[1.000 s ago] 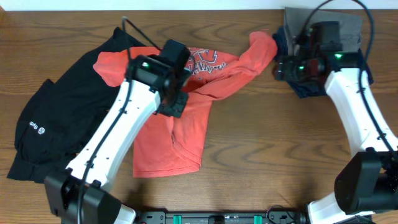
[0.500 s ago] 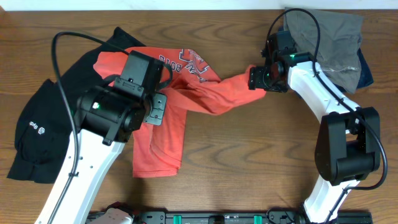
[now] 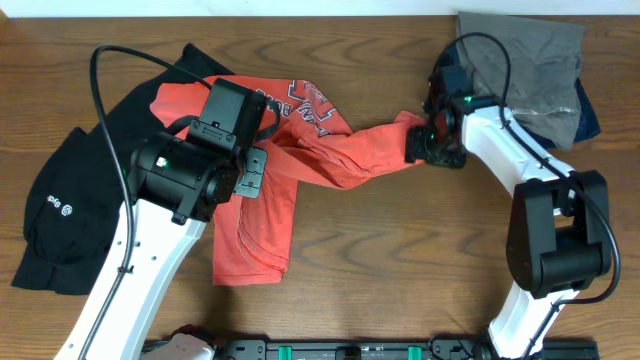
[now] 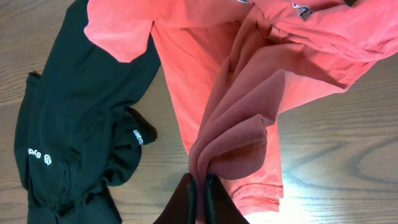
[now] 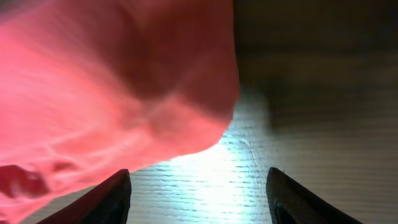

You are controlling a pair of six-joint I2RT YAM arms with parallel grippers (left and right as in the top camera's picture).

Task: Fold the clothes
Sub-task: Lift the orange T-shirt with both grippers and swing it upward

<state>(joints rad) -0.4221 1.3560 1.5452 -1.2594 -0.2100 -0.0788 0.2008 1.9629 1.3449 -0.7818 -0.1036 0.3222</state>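
L tool [image 4: 200,185] clenched on a bunched fold of orange-red T-shirt [image 4: 249,124]; the shirt spreads ahead of it, w/ black top [image 4: 74,124] beside. R tool [image 5: 199,186] released, fingers wide apart, sleeve end just ahead, above wood counter [image 5: 298,124].

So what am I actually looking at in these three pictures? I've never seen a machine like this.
These are two white robot arms at a wooden table. Each arm ends in two fingers for pinching things. The wide picture comes from a camera fixed above the table. The other two come from a small camera on each arm's wrist, looking out past that arm's own tips. On the table lie an orange-red T-shirt with lettering, a black top on the left, and a grey cloth in the far right corner. The left fingers are pinched shut on a fold of the T-shirt. The right fingers are spread open at the shirt's other end and hold nothing.
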